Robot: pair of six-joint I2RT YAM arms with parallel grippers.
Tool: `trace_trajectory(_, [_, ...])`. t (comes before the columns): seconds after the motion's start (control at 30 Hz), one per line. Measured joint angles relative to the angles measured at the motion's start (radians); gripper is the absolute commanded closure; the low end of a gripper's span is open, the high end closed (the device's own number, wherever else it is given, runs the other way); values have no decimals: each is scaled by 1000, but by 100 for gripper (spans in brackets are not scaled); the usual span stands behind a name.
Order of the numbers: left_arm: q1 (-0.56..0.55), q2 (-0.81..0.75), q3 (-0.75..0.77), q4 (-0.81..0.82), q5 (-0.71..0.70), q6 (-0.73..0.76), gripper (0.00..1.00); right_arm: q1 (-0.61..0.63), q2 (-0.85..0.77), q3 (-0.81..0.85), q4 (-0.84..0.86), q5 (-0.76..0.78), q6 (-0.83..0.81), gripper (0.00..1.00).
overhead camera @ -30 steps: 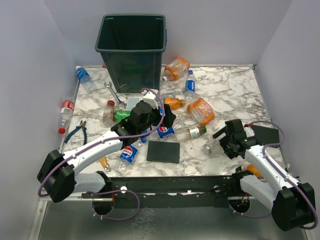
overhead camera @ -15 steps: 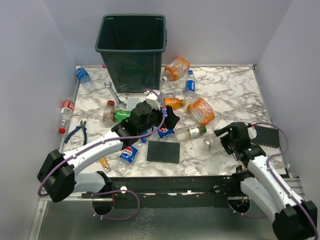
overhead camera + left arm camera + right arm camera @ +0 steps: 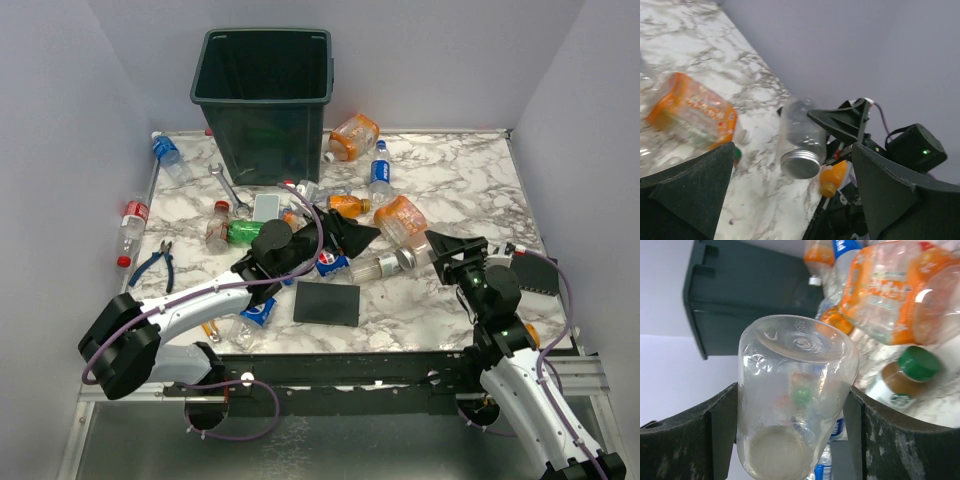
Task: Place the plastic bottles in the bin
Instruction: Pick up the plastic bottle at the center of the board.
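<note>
Right gripper (image 3: 437, 252): part-closed on clear bottle (image 3: 797, 370) (smooth-walled); may slip before reaching bin (image 3: 262, 100) at 11 o'clock. Left gripper (image 3: 345, 238): wide, empty.

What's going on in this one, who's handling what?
Two robot arms are working on moving plastic bottles from a marble table into the dark green bin at its far edge. The right end effector is shut on a clear bottle with a silver cap, over the table's right side. The left end effector is open and holds nothing, poised above the clutter mid-table. Many bottles lie scattered on the table, not yet binned.
</note>
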Motion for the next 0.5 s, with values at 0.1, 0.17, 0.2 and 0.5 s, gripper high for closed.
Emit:
trace_trajectory(0.1, [-39, 51, 24, 77, 18, -14, 1, 0, 38, -3, 93, -39, 29, 51])
trace_trajectory(0.17, [-72, 93, 43, 105, 25, -14, 1, 0, 53, -3, 158, -57, 44, 51])
trace_trajectory(0.2, [-84, 107, 47, 115, 26, -13, 1, 0, 56, -3, 183, -65, 49, 51])
trace_trajectory(0.5, [-122, 201, 76, 146, 39, -8, 1, 0, 60, -3, 293, -111, 76, 52])
